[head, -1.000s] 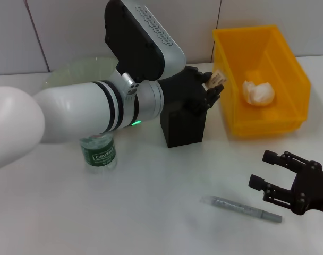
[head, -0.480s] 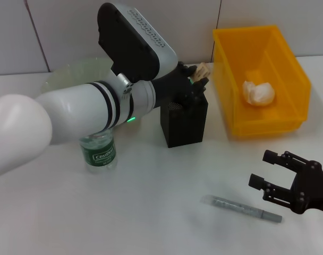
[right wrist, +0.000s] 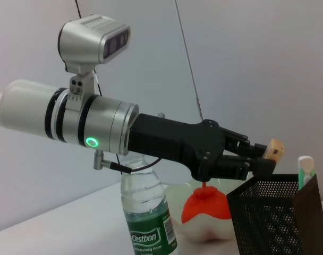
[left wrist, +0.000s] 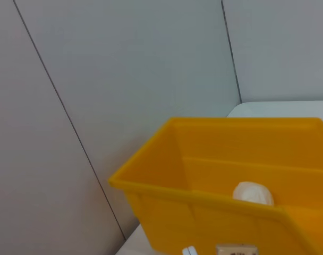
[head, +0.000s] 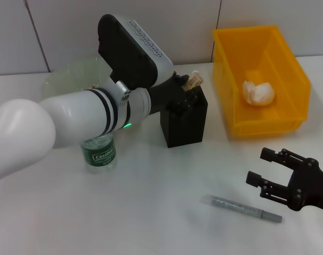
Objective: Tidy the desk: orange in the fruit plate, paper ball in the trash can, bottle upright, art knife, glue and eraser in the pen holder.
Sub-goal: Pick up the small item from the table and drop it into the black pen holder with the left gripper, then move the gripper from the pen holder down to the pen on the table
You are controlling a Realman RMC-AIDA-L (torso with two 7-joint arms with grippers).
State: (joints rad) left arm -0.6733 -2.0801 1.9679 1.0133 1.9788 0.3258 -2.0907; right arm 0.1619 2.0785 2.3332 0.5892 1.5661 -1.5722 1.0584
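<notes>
My left gripper (head: pixel 192 85) is shut on a beige eraser (head: pixel 195 79) and holds it just above the open top of the black mesh pen holder (head: pixel 185 121). The right wrist view shows the left gripper (right wrist: pixel 266 158), the eraser (right wrist: pixel 275 149) at its tips, the holder (right wrist: pixel 273 218) and a glue stick (right wrist: pixel 305 171) standing in it. The grey art knife (head: pixel 241 208) lies on the table in front. My right gripper (head: pixel 278 178) is open beside the knife's right end. The green-labelled bottle (head: pixel 100 152) stands upright. The paper ball (head: pixel 258 92) lies in the yellow bin (head: pixel 297 69). The orange (right wrist: pixel 206 205) sits in the plate.
The pale green fruit plate (head: pixel 71 74) is at the back left, partly behind my left arm. The yellow bin stands to the right of the pen holder. The left wrist view shows the bin (left wrist: pixel 204 196) and the paper ball (left wrist: pixel 253 192) against the wall.
My left gripper has moved left with the eraser, from beside the yellow bin to over the pen holder's top. The right gripper has barely shifted.
</notes>
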